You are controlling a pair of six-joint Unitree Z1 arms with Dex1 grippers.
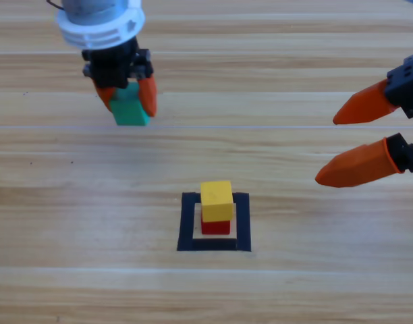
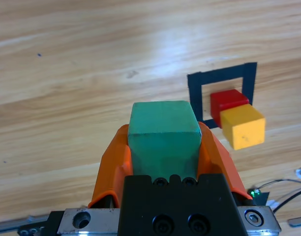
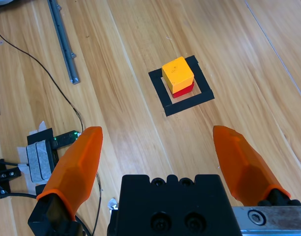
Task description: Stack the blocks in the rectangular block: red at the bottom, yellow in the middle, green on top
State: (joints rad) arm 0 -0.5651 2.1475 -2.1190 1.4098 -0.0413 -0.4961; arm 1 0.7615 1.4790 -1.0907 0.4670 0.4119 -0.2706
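The left gripper (image 1: 129, 101) hung at the upper left of the wooden table (image 1: 58, 202), its two orange jaws clamped on opposite side faces of the small plain teal-green cube (image 1: 130, 108). In the left wrist view the teal-green cube (image 2: 164, 137) sat square between the jaws, one flat face turned outward along the gripper's line; being a cube, it had no long axis to speak of. Whether it was lifted clear of the wood or resting on it was hard to judge from above.

Near the table's middle lay the flat square outline of black tape (image 1: 186, 223). Inside it stood the small plain red cube (image 1: 216, 226), with the small plain yellow cube (image 1: 216, 200) stacked on top. The yellow cube sat slightly askew over the red one, overhanging it on one side in the left wrist view (image 2: 243, 126).

The right gripper (image 1: 338, 148) waited at the right edge, well apart from the stack, its orange jaws spread wide and empty, tips pointing toward the table's middle.
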